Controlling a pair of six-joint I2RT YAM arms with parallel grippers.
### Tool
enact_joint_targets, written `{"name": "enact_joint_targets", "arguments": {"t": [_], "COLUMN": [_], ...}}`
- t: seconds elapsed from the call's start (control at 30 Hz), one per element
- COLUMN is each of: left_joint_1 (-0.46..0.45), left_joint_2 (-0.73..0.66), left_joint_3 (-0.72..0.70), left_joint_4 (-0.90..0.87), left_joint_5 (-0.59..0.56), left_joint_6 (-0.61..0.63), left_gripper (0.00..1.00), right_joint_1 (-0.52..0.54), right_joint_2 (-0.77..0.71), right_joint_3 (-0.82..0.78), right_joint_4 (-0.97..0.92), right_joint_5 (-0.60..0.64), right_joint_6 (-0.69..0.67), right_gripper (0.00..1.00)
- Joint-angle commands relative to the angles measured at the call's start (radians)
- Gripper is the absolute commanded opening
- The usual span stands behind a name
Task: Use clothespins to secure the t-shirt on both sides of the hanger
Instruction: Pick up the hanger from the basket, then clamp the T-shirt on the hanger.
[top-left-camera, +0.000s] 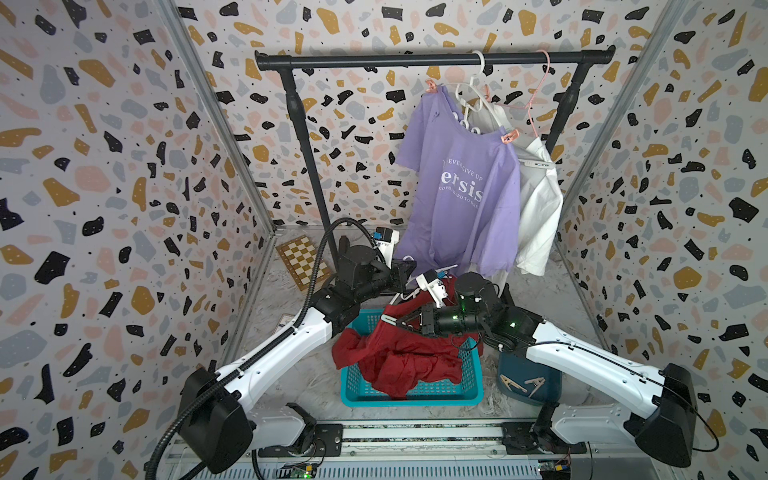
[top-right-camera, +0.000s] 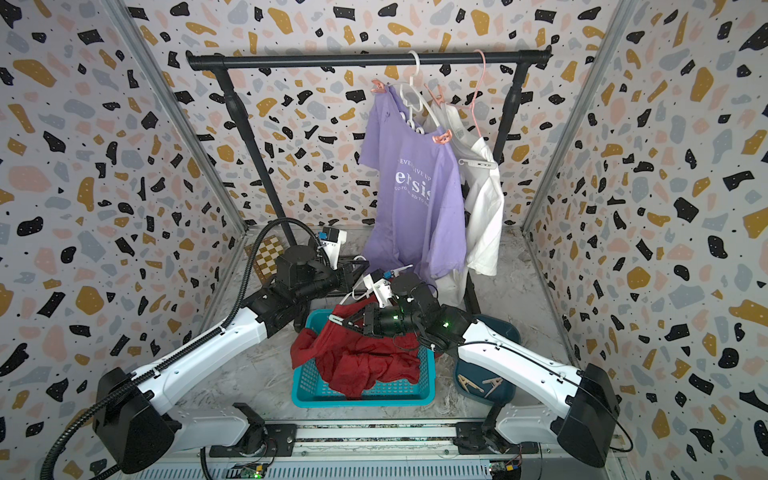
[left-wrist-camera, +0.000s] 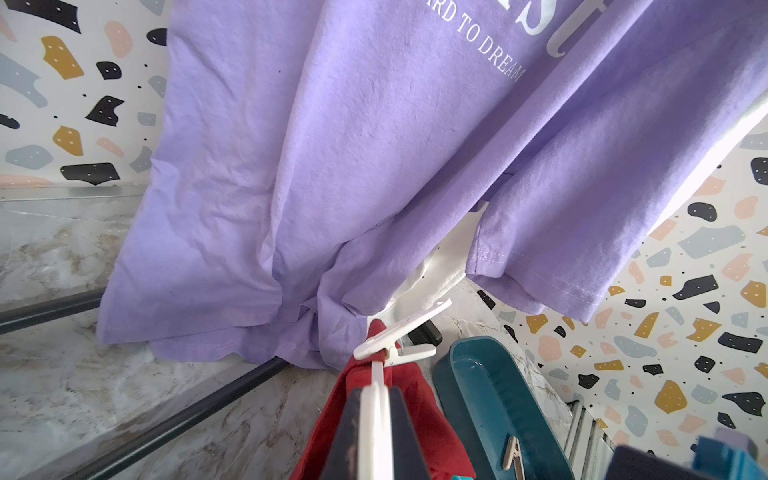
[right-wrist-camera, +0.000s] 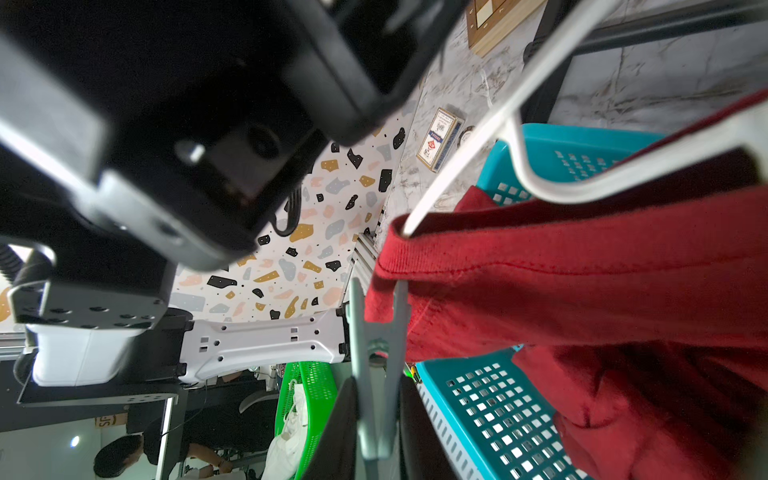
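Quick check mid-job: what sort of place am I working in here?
Likely a staged laundry test cell, not a home: patterned panels box in a garment rail with hung t-shirts, a turquoise laundry basket, and two robot arms on a track.

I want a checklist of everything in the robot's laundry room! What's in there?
Surface: marbled tabletop, blue basket in front.
Job's things: red t-shirt on white hanger, draped over basket; white clothespin clipped at one end; spare clothespins in teal tray.
Clutter: chessboard, card box.
End effectors: left end effector shut on white hanger; right end effector shut on pale clothespin at the shirt's hem.
Cables: black ribbed hose along left arm.
Surroundings: speckled walls; purple shirt and white shirt hanging from black rail; person outside.
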Motion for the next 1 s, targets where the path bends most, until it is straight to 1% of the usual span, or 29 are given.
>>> {"name": "enact_joint_targets", "arguments": {"t": [0.0,0.3,0.43,0.57,0.6,0.67,0.73,0.77,0.8,0.9,0.97], "left_joint_1": [-0.013,-0.030,-0.041,-0.046,-0.048,-0.048,-0.048,-0.048,-0.048,-0.048,-0.048], "left_joint_2": [-0.020,-0.015,-0.010,-0.012,-0.015,-0.018,-0.019,-0.019,-0.020,-0.022,-0.028], "left_joint_3": [-0.008,-0.006,-0.006,-0.008,-0.008,-0.006,-0.002,-0.001,-0.001,0.001,0.000], "left_joint_4": [0.083,0.081,0.072,0.072,0.070,0.066,0.057,0.052,0.052,0.044,0.044], "left_joint_5": [-0.034,-0.047,-0.059,-0.065,-0.065,-0.065,-0.065,-0.063,-0.059,-0.062,-0.055], "left_joint_6": [-0.013,-0.009,-0.002,-0.001,0.001,0.004,0.010,0.013,0.014,0.036,0.058], "left_gripper": [0.00,0.00,0.00,0.00,0.00,0.00,0.00,0.00,0.00,0.00,0.00], "right_joint_1": [0.004,0.005,0.005,0.005,0.005,0.004,0.005,0.005,0.005,0.004,0.005], "right_joint_2": [0.005,0.028,0.034,0.046,0.046,0.044,0.037,0.030,0.021,-0.010,-0.032], "right_joint_3": [0.027,0.037,0.049,0.070,0.071,0.068,0.067,0.065,0.061,0.050,0.047], "right_joint_4": [0.027,0.032,0.039,0.031,0.030,0.034,0.033,0.034,0.034,0.021,0.004], "right_joint_5": [0.007,0.025,0.030,0.035,0.036,0.037,0.039,0.042,0.048,0.068,0.079], "right_joint_6": [0.004,0.007,0.012,0.008,0.008,0.006,0.000,-0.004,-0.007,-0.029,-0.054], "right_gripper": [0.00,0.00,0.06,0.10,0.12,0.18,0.27,0.34,0.45,0.73,0.81]}}
